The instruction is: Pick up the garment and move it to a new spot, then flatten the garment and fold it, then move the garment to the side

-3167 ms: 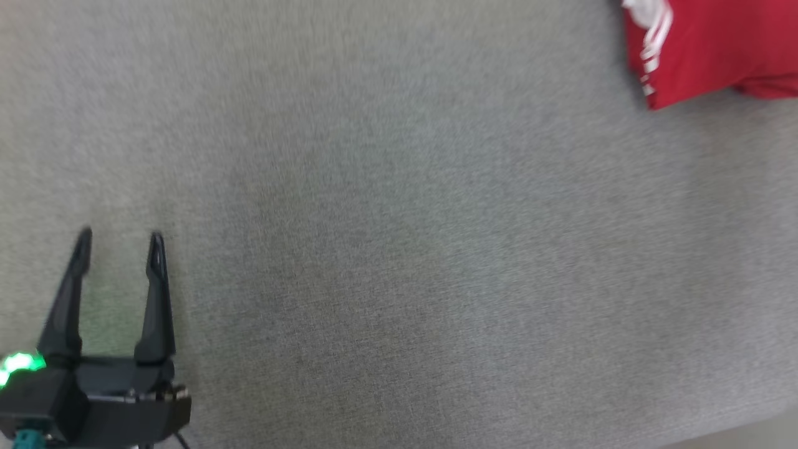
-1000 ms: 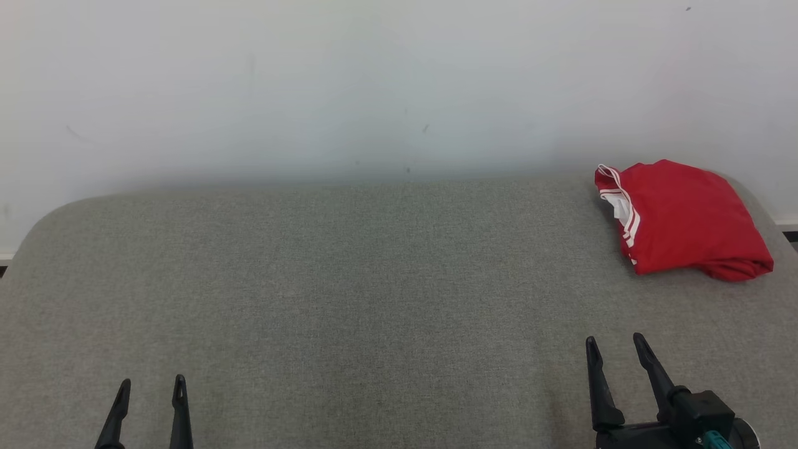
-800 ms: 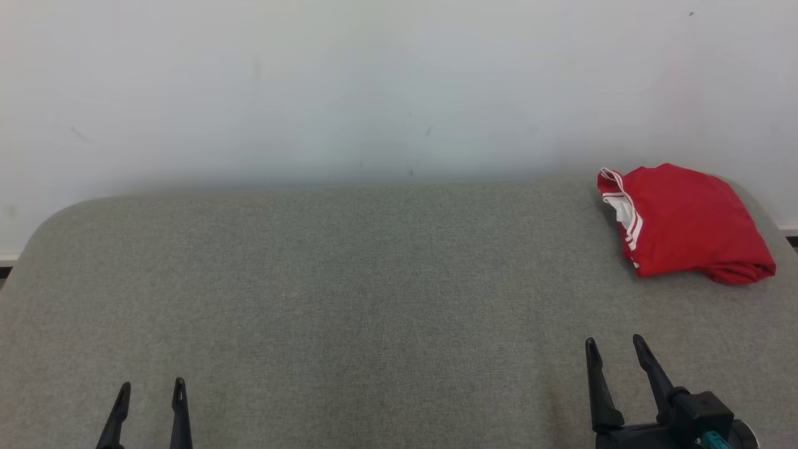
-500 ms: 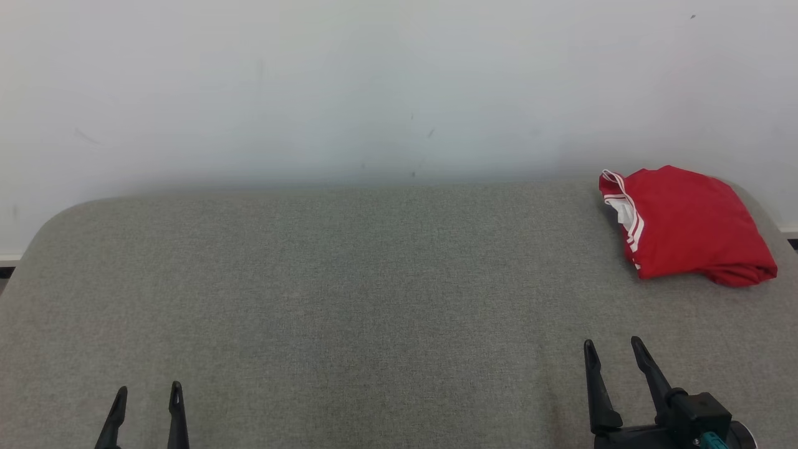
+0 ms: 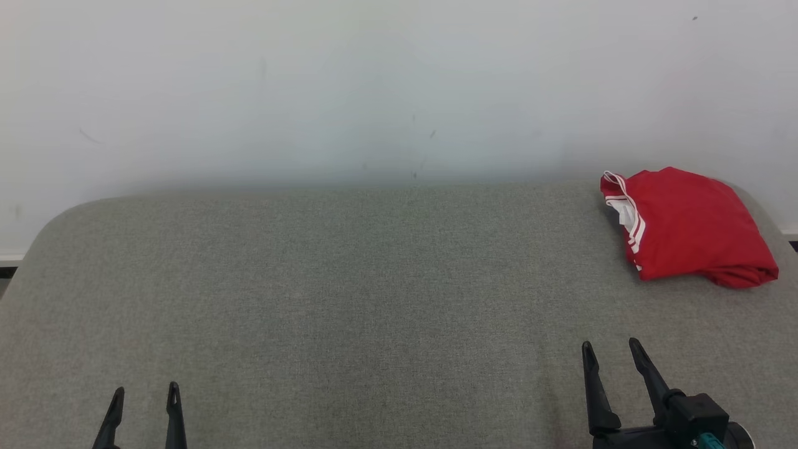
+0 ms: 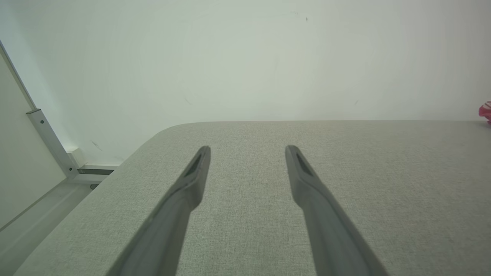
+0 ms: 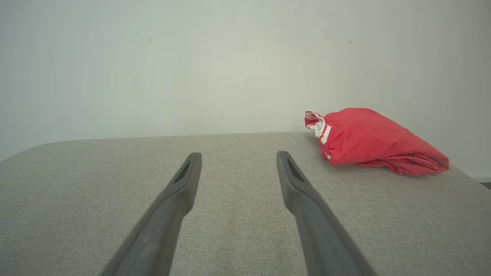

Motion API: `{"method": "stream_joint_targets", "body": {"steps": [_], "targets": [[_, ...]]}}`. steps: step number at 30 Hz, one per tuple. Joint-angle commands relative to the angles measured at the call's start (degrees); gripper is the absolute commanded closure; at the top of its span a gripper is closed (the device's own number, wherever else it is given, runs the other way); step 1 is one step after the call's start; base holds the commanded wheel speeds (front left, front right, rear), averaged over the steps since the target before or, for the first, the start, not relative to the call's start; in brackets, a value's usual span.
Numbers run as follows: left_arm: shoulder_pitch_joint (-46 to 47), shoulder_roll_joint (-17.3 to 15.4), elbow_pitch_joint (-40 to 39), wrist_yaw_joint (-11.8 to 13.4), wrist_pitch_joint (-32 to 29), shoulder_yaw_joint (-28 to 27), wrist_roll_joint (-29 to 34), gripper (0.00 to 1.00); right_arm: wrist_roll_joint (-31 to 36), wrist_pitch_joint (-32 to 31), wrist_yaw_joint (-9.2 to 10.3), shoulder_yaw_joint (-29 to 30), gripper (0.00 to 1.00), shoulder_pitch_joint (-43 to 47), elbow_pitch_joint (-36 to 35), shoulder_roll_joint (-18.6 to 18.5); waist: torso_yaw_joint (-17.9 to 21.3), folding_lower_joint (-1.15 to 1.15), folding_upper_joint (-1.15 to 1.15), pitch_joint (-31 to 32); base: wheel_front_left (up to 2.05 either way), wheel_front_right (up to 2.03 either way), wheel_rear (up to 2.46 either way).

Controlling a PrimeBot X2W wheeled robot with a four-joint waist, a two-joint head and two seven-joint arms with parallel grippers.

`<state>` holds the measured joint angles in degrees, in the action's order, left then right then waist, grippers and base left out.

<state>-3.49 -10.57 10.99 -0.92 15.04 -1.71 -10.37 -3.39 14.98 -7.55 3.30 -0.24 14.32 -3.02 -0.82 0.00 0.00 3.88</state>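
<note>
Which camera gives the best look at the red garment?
The right wrist view: the red garment sits whole and large, side on. The head view shows it whole but smaller; the left wrist view catches a sliver.

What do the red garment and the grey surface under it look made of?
Garment: thin, smooth fabric, perhaps synthetic sportswear; slight sheen, soft folds, white striped trim. Surface: matte grey woven textile; fine weave shows in the wrist views. Rounded corners hint at padding, unsure.
</note>
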Motion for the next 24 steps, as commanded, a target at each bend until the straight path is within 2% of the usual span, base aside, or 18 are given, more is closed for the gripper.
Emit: {"method": "stream_joint_targets", "body": {"steps": [1, 5, 6, 10, 24], "targets": [[-0.3, -0.2, -0.1, 0.3, 0.2, 0.1, 0.2, 0.0, 0.2, 0.3, 0.17, -0.1, 0.0, 0.5, 0.2, 0.2, 0.0, 0.0, 0.0, 0.0, 0.0, 0.0, 0.0], [-0.6, -0.4, -0.4, 0.1, 0.2, 0.5, 0.2, 0.0, 0.1, 0.3, 0.17, -0.2, 0.0, 0.5, 0.3, 0.3, 0.0, 0.0, 0.0, 0.1, 0.0, 0.0, 0.0], [0.0, -0.2, -0.3, 0.0, 0.0, 0.4, 0.0, 1.0, 0.0, 0.0, 0.0, -0.1, 1.0, 0.0, 0.2, 0.0, 0.0, 0.0, 0.0, 0.1, 0.0, 0.0, 0.0], [-0.4, 0.7, 1.8, -0.1, -0.3, 0.7, -0.3, 1.0, -0.2, -0.4, 0.0, 0.0, 1.0, 1.1, 2.3, 0.0, 0.0, 0.0, 0.0, 0.1, 0.0, 0.0, 0.0], [1.7, 2.0, 2.2, -1.3, -4.4, -0.5, -15.4, 1.0, -16.7, -4.5, 0.01, 0.8, 1.0, -0.5, 1.9, 0.1, 0.1, 0.0, 0.0, -0.3, 0.0, 0.0, 0.0]]}}
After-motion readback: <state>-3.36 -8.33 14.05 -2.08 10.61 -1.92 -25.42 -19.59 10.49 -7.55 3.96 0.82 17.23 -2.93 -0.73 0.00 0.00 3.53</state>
